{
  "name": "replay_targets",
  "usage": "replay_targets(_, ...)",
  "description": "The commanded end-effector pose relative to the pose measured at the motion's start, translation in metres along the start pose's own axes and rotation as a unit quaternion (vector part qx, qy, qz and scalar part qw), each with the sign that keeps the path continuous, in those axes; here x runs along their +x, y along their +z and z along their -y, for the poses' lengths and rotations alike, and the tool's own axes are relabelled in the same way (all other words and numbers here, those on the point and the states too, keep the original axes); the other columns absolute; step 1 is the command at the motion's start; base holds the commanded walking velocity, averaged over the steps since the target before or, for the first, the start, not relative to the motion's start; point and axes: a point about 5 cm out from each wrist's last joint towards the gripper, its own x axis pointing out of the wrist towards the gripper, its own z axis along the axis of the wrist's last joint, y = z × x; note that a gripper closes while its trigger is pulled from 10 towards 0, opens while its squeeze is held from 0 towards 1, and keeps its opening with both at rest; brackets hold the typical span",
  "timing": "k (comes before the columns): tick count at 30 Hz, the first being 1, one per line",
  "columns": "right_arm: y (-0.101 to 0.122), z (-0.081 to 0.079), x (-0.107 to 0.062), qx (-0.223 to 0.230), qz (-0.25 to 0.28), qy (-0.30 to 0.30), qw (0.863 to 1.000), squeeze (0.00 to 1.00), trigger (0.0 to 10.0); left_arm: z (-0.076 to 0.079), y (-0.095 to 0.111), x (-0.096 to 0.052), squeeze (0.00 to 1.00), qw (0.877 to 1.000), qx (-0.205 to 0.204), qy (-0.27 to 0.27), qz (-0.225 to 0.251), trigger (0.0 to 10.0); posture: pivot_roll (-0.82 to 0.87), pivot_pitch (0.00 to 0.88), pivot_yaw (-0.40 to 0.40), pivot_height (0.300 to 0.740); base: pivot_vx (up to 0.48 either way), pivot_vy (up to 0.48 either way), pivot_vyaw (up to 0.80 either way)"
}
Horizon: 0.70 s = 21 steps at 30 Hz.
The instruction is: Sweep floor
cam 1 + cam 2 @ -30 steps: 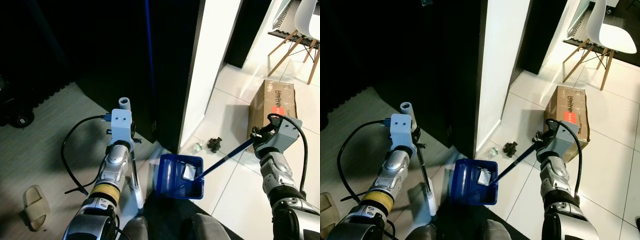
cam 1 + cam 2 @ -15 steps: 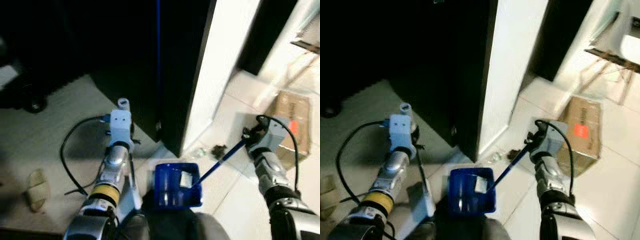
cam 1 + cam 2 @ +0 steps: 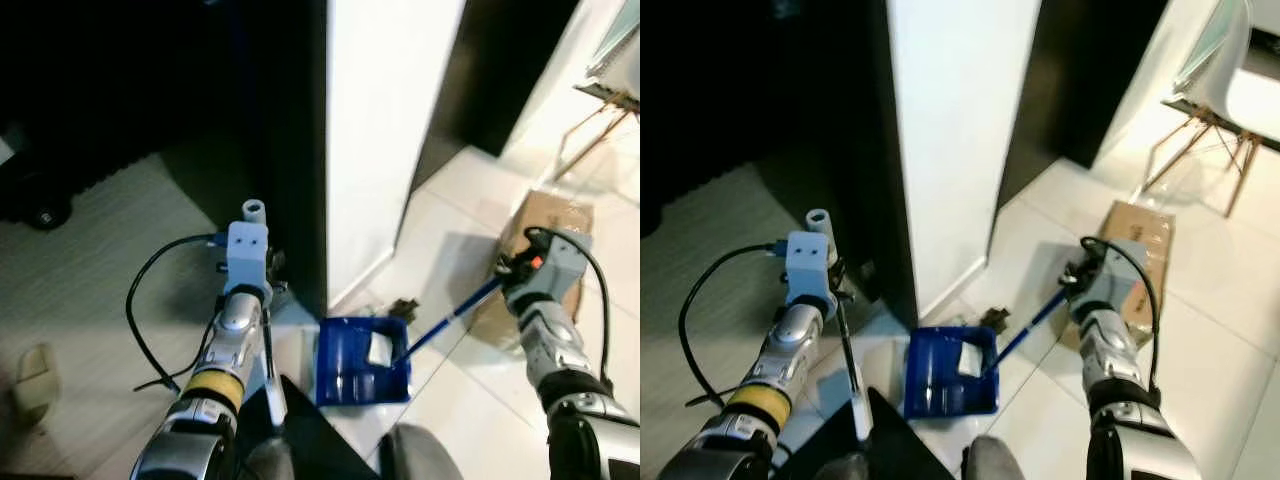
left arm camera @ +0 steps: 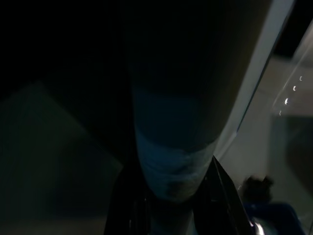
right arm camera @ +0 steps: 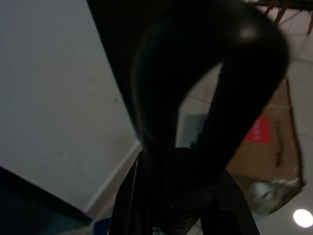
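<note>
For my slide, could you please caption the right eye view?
Right gripper holds blue dustpan by its handle beside white wall.

One dustpan, one cardboard box, one chair, one slipper.

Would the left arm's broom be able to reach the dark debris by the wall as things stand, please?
Probably not directly: the dustpan, held by the right gripper, sits between the broom in the left gripper and the debris.

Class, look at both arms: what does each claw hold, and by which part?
The right claw holds the blue dustpan by the top end of its long handle. The left claw grips the broom by its thick grip near the top end.
</note>
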Motion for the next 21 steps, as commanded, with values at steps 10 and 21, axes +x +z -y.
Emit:
replay_targets(10, 0.0030, -0.0085, 0.0023, -0.001, 0.006, 0.019, 1.000, 0.00, 10.0, -0.0040, -0.0015, -0.0003, 0.00, 1.000, 0.009, 0.011, -0.004, 10.0, 0.00, 0.005, -0.008, 0.740, 0.000, -0.480, 0.62)
replay_targets(21, 0.0050, -0.0049, 0.0024, 0.014, 0.010, 0.011, 1.000, 0.00, 10.0, -0.0091, -0.0021, 0.0006, 0.00, 0.999, -0.009, 0.039, -0.009, 10.0, -0.01, 0.004, -0.010, 0.740, 0.000, -0.152, 0.00)
